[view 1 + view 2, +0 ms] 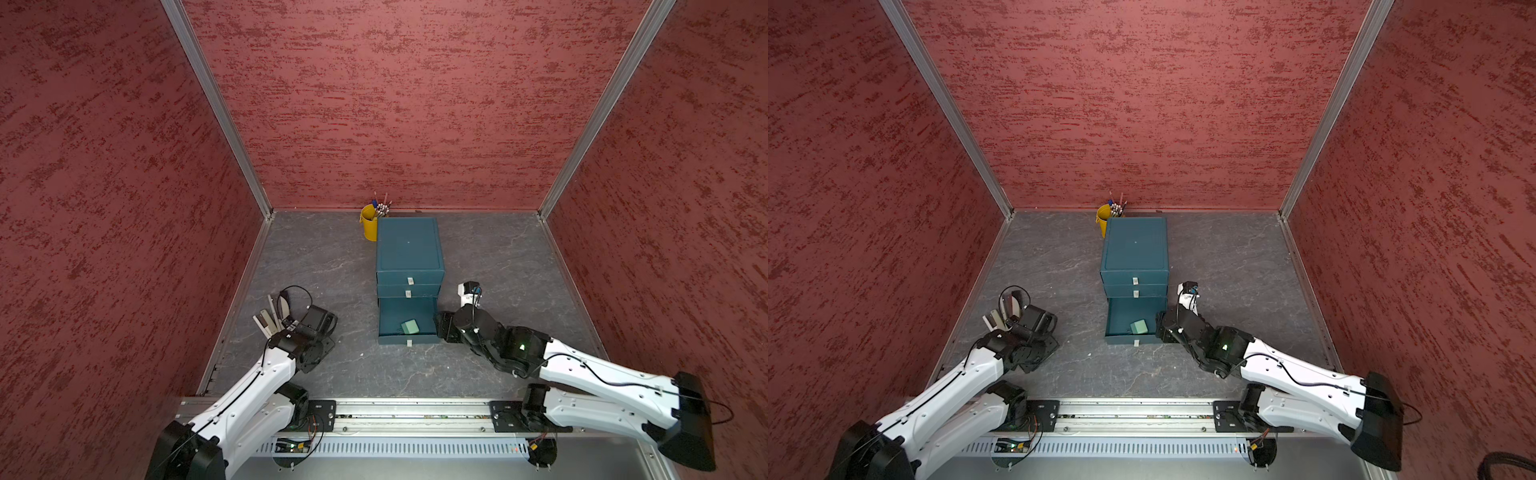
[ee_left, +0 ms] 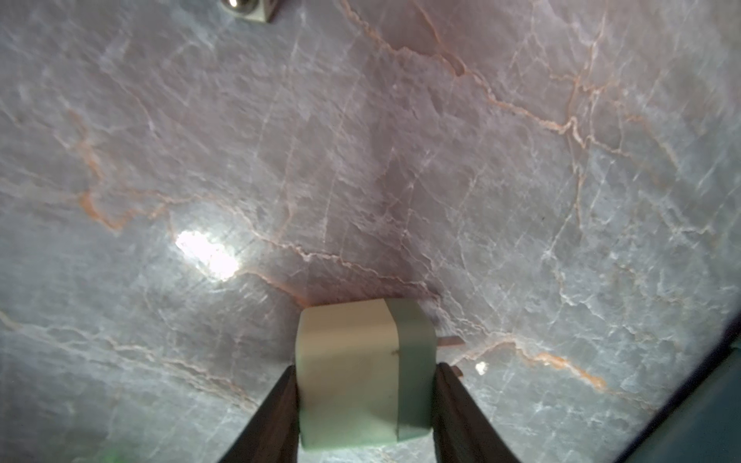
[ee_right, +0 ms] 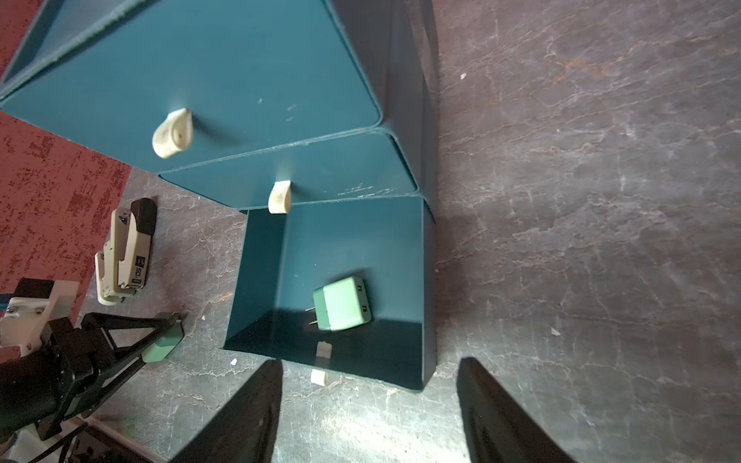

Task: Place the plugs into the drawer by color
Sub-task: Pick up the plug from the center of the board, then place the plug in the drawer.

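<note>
The left gripper (image 2: pixel 367 366) is clamping a mint green plug (image 2: pixel 353 385) between its two dark fingers (image 2: pixel 276 413), which are pressing on opposite side faces while a prong (image 2: pixel 451 341) is poking out sideways. The plug is sitting low at the grey marbled tabletop (image 2: pixel 361 160), though this close it is hard to tell whether it is touching the surface. This grip is taking place on the left side of the tabletop, well apart from the chest (image 1: pixel 409 249), and a stapler (image 3: pixel 126 252) is lying near the gripper, toward the left wall. The right gripper (image 3: pixel 369 362) is hovering with its jaws wide apart and nothing between them, just beside the front right corner of the bottom drawer (image 3: pixel 361 248), which is standing pulled out. A second plug (image 3: pixel 343 303), also mint green, is lying on its side on the drawer floor, near the front, with its prongs lying level. The two drawers above are sitting closed, each showing a white pull tab (image 3: pixel 173 133). The dark teal chest is standing upright in the middle of the tabletop in both top views, and a yellow pen cup (image 1: pixel 368 226) is standing just beside its rear left corner, against the back wall.
</note>
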`<state>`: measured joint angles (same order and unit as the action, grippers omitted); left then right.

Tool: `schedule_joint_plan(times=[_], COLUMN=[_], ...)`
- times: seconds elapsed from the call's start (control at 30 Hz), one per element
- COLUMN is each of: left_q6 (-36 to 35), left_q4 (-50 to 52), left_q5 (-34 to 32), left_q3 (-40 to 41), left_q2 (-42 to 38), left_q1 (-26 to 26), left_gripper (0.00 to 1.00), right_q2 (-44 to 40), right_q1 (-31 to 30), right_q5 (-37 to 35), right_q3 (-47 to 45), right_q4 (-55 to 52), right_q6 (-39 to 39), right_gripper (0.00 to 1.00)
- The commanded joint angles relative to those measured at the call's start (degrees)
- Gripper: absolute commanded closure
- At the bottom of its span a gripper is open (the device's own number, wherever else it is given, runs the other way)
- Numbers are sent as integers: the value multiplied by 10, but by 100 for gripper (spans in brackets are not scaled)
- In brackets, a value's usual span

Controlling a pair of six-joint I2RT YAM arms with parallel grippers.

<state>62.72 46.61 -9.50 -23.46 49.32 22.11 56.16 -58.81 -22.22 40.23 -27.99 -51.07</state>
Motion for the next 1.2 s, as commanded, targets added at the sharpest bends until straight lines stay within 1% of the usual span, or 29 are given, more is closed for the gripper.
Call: schedule_joint_plan(times=[0.0, 0.17, 0.3, 0.4, 0.5, 0.63, 0.7, 0.77, 0.87, 1.03, 1.17], left_q6=[-9, -12, -20, -30, -58, -104, -119, -129, -139, -173, -200], left_q4=[2, 20, 40, 64, 78, 79, 74, 65, 48, -1, -29], left_q5=[-6, -11, -14, -20, -21, -9, -8, -18, -51, -84, -105], left_q3=[-3, -15, -37, -72, -114, -182, -212, -238, -276, -319, -343], left_q2=[-10, -19, -35, -49, -59, -45, -36, -28, -8, 57, 118], left_q1=[-5, -6, -5, -3, 2, 16, 38, 71, 146, 273, 353], left_gripper=[60, 71, 78, 82, 87, 97, 98, 100, 100, 100, 100], right_q2=[-17, -26, -29, -29, -31, -32, -30, -30, -29, -34, -42], right_q1=[7, 12, 13, 14, 16, 19, 19, 19, 21, 26, 27], right_q5=[-1, -2, -2, -3, -5, -4, -4, -4, -4, -1, 0], right_q3=[-9, -10, -14, -18, -24, -31, -31, -31, -33, -37, -42], right_q4=[12, 7, 7, 7, 11, 19, 20, 21, 21, 19, 18], right_q6=[-11, -13, -14, -17, -23, -28, -29, -30, -32, -37, -39], right_gripper=[28, 29, 29, 29, 30, 30, 30, 30, 30, 30, 31])
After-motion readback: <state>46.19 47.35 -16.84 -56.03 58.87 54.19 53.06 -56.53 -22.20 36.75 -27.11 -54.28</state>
